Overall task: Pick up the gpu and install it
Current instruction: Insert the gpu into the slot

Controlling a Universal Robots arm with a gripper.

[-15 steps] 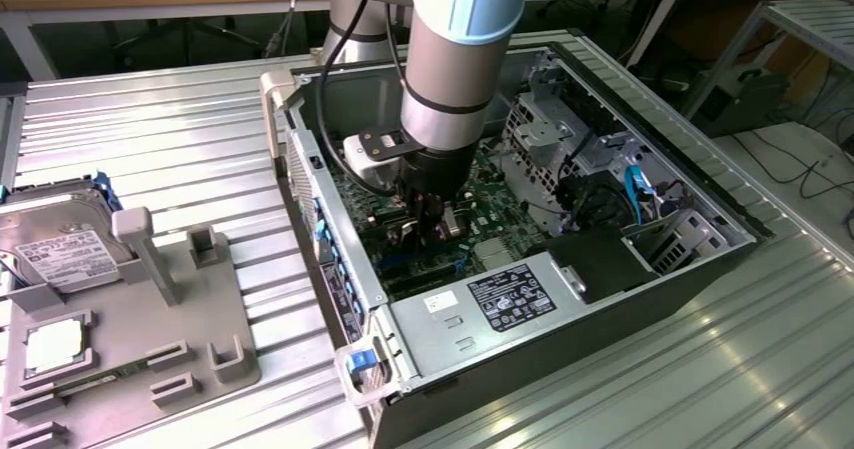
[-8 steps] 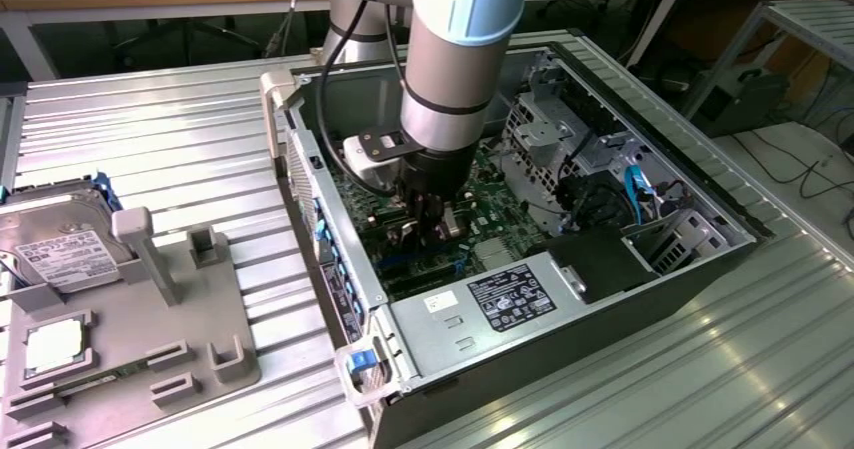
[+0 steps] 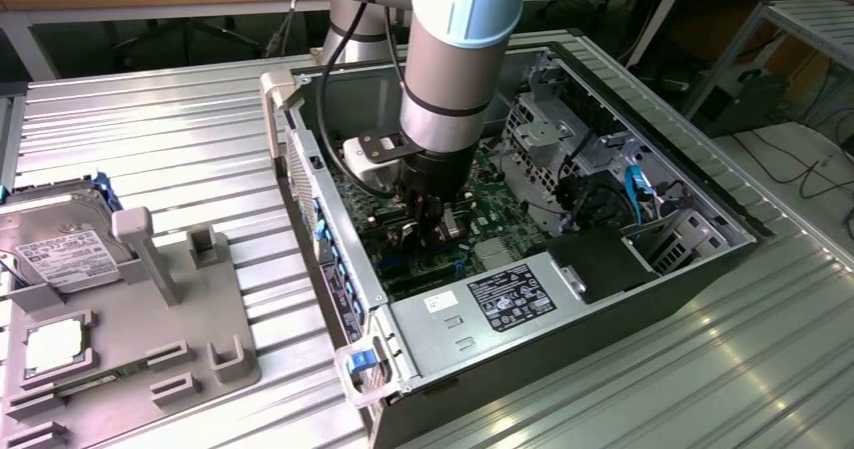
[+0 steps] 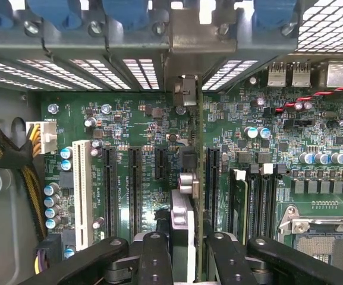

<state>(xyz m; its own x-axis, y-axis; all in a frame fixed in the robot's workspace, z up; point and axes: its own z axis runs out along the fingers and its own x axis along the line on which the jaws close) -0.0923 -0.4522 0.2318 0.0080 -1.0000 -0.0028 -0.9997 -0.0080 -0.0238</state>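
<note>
Here, end effector [image 4: 186, 249] clamped on gpu [image 4: 200, 178], card upright over motherboard [image 4: 141, 127] inside case [image 3: 694, 269]

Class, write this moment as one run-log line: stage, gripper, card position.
stage: installing | gripper: shut on gpu | position: gpu edge-on over motherboard slots inside computer case | seated: cannot tell

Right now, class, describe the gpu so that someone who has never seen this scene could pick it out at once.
Find the open case on the metal table and look at the green motherboard inside it. The gpu is the thin card gripped on edge by the gripper, reaching to the rear slot covers. Unlike the black slots beside it, it stands above the board.
</note>
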